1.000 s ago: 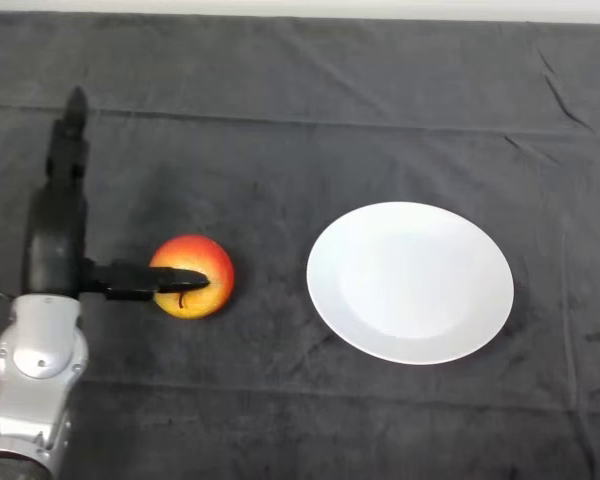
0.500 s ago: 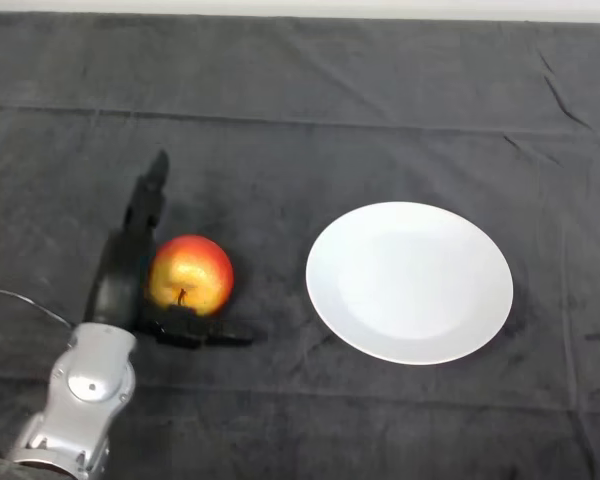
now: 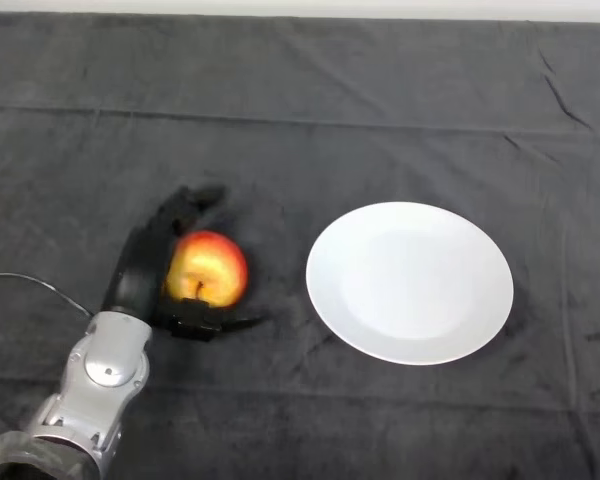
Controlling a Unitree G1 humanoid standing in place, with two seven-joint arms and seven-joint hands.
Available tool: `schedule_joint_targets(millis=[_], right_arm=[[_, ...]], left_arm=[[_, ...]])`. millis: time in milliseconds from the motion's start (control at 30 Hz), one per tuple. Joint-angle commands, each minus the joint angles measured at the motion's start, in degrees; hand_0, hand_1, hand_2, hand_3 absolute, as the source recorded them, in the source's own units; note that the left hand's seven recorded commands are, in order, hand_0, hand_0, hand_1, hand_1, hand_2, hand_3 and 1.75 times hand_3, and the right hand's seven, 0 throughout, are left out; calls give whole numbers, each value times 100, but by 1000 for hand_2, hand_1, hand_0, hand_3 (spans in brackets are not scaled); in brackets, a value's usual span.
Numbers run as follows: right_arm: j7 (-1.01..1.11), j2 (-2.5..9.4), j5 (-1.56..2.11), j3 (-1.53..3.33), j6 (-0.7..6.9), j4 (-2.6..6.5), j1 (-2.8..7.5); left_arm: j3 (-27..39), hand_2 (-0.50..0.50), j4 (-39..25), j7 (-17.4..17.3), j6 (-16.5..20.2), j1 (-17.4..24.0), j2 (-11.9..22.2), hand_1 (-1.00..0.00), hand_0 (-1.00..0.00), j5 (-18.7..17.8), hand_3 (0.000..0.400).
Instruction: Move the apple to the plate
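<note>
Since a moment ago the hand point(image 3: 140, 272) has curled its fingers point(image 3: 185, 205) around the apple point(image 3: 207, 269), left of the plate point(image 3: 410, 281); round, firm and smooth, it likely needs gripping across its widest part.

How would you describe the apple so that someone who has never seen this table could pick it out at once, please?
Start from the dark cloth covering the table, then find the round white plate right of centre. Look to the plate's left: the apple sits apart from it, inside the curled fingers and thumb of the black left hand. It is the only red-and-yellow thing there, with a small dark stem.
</note>
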Motion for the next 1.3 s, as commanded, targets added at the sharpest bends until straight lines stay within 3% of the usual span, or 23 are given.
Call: schedule_joint_targets(millis=[33,333,767,1300], right_arm=[[-14,3,97,-46,-44,-224,-149],[-9,-1,101,-49,-47,-215,-152],[-3,-4,104,-51,-49,-208,-154],[3,-7,107,-51,-51,-200,-155]], left_arm=[[-94,0,257,-30,-129,-267,51,-1000,-1000,15,400],[-194,0,330,7,-158,-401,104,-1000,-1000,39,400],[-168,0,-83,59,88,-773,205,-1000,-1000,123,400],[-659,0,-105,523,97,-1268,-358,-1000,-1000,353,400]])
